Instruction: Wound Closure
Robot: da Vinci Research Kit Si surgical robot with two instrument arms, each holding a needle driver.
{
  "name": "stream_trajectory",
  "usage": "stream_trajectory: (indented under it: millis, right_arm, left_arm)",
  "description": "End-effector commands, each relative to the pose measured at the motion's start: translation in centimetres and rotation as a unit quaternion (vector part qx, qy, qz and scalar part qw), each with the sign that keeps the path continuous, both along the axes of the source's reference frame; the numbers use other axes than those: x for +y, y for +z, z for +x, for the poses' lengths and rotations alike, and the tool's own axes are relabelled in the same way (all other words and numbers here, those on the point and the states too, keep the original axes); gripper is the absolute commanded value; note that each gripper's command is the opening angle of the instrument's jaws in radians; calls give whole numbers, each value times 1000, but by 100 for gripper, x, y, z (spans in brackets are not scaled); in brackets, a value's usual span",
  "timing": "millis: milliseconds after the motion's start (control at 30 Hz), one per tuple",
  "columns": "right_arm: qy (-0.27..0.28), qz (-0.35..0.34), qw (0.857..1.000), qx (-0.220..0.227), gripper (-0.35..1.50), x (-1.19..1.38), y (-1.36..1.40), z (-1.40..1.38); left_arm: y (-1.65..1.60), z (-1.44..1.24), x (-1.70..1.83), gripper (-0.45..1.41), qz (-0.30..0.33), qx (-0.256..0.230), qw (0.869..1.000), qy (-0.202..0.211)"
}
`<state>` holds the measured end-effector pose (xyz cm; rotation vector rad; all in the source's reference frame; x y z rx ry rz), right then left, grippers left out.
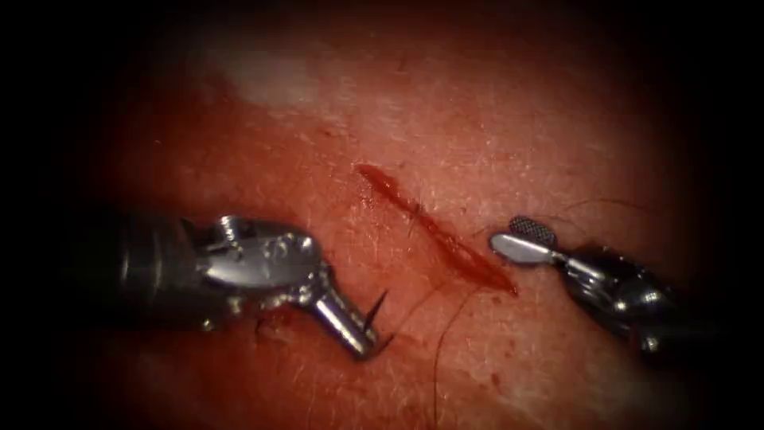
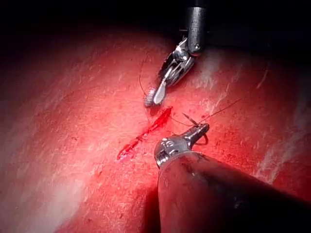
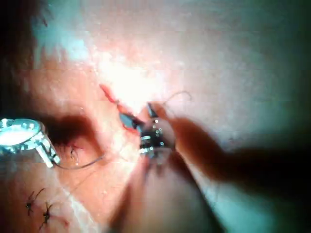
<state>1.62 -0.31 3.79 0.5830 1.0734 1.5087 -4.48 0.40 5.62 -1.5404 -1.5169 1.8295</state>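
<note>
Left tool [image 1: 362, 334] left of cut [image 1: 434, 231], jaws clamped on needle [image 1: 374, 306], grip near its middle; needle clear of tissue [image 1: 477, 119]. Right tool [image 1: 521, 236] right of cut, jaws parted, holding nothing. Thread [image 1: 439, 350] trails below cut's lower end.

Left tool [image 1: 362, 338] clamped closed, angled down; right tool [image 1: 517, 237] parted, level.

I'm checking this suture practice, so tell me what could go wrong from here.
The left tool grips the needle with shut jaws, left of the cut, its point up and close to the tissue; it may scratch it. The thread lies slack near the open right tool and could snag.
</note>
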Motion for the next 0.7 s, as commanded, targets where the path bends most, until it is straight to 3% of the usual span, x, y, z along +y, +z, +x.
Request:
stream_trajectory:
  millis: [33, 200, 233, 300, 333, 567, 667, 700]
  right_arm:
    - [-6, 4, 1000, 2, 106, -14, 2, 5]
    - [-35, 6, 999, 10, 110, -30, -7, 2]
    - [-42, -2, 999, 9, 110, -34, -9, 0]
    - [-55, -19, 998, 6, 110, -40, -12, -4]
    - [-55, -19, 998, 6, 110, -40, -12, -4]
    - [-112, -67, 991, 12, 128, -57, -22, -8]
    - [-180, -137, 974, -17, 125, -59, -35, 2]
    - [-180, -137, 974, -17, 125, -59, -35, 2]
  left_arm:
    - [0, -4, -4, -45, -9, -4, 1000, -4]
    - [-32, -2, 11, -45, -121, -44, 990, -54]
    - [-34, -4, 14, -45, -191, -49, 978, -72]
    - [-32, -5, 18, -45, -240, -48, 966, -83]
    - [-32, -5, 18, -45, -240, -48, 966, -83]
    - [-48, 2, 60, -45, -343, -49, 927, -141]
    - [-59, 9, 71, -45, -360, -37, 917, -167]
    - [-59, 9, 71, -45, -360, -37, 917, -167]
